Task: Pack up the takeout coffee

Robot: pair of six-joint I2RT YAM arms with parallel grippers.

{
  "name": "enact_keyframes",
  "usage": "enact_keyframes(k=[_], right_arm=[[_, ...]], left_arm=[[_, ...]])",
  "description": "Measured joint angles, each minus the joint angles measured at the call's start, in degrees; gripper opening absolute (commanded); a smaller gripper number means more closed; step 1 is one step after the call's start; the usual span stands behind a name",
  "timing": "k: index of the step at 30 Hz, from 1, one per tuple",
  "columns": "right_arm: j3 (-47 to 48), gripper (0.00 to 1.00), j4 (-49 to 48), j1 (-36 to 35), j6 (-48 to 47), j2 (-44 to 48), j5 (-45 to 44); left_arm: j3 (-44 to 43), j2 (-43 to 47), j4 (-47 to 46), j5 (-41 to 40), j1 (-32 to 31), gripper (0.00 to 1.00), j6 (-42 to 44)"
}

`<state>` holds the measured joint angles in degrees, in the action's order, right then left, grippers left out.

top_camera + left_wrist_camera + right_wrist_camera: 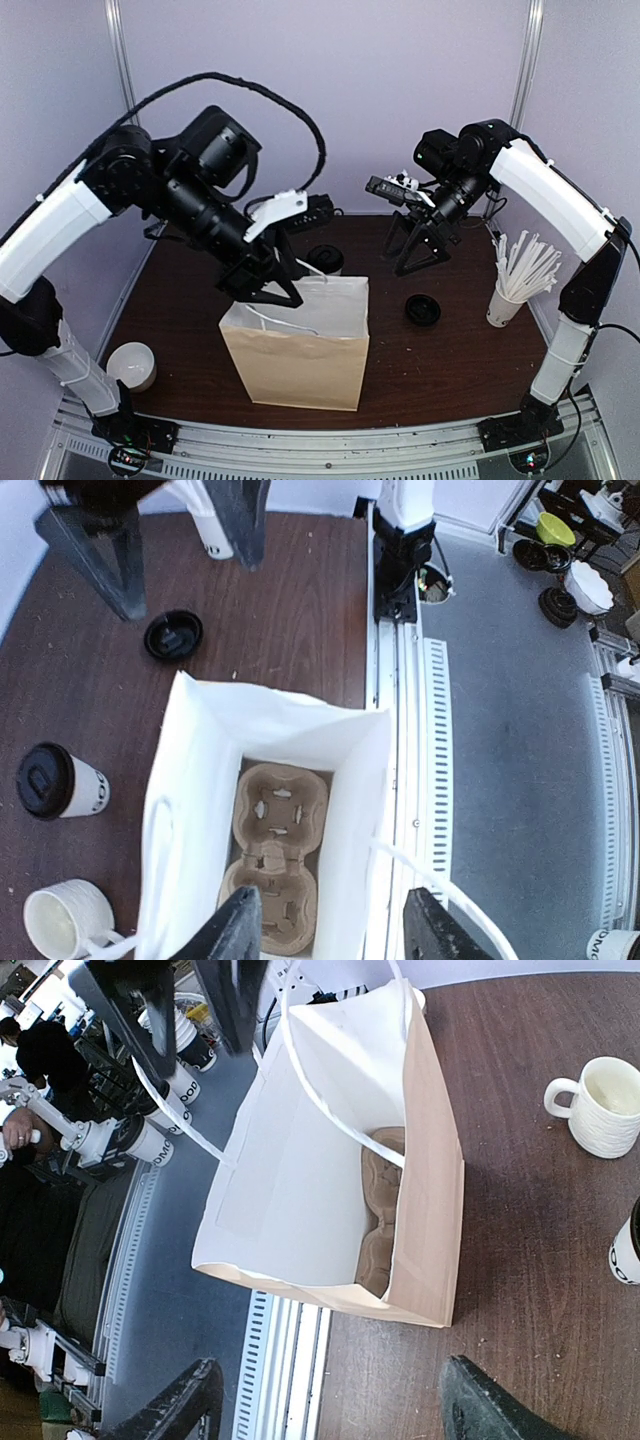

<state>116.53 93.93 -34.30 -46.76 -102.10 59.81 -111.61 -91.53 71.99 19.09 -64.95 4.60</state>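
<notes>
The takeout coffee (326, 259) is a white paper cup with a black lid. It stands upright on the table just behind the open paper bag (297, 345). It also shows in the left wrist view (60, 783) and at the edge of the right wrist view (628, 1247). A cardboard cup carrier (276, 855) lies at the bottom of the bag, with both holes unfilled. My left gripper (268, 286) is open and hovers over the bag's mouth, and a white bag handle (440, 890) runs between its fingers. My right gripper (415, 252) is open and holds nothing, above the table behind the bag.
A loose black lid (422, 310) lies right of the bag. A white cup of straws (510, 295) stands at the far right. A cream ceramic mug (132, 365) sits behind the bag. The table's near edge and metal rail (320, 440) run just in front of the bag.
</notes>
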Motion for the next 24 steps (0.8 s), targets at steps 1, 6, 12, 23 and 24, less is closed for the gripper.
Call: enact_keyframes(k=[1,6,12,23,24], right_arm=[[0.00,0.78,-0.02,0.00,-0.09,0.00,0.00],[0.00,0.77,0.00,0.00,-0.81,0.00,0.00],[0.00,0.77,0.00,0.00,-1.07,0.00,0.00],[-0.96,0.73,0.00,0.00,-1.38,0.33,0.00],[-1.22,0.73,0.00,0.00,-1.42,0.46,-0.02]], left_arm=[[-0.94,1.33,0.79,0.09,0.02,0.51,0.81],[1.05,12.00,2.67,-4.42,1.81,0.70,3.80],[9.84,17.81,1.20,-9.49,7.28,0.70,5.20],[11.10,1.79,-4.20,-6.49,12.74,0.23,7.32],[11.02,0.81,-4.52,-5.92,12.76,0.20,7.30]])
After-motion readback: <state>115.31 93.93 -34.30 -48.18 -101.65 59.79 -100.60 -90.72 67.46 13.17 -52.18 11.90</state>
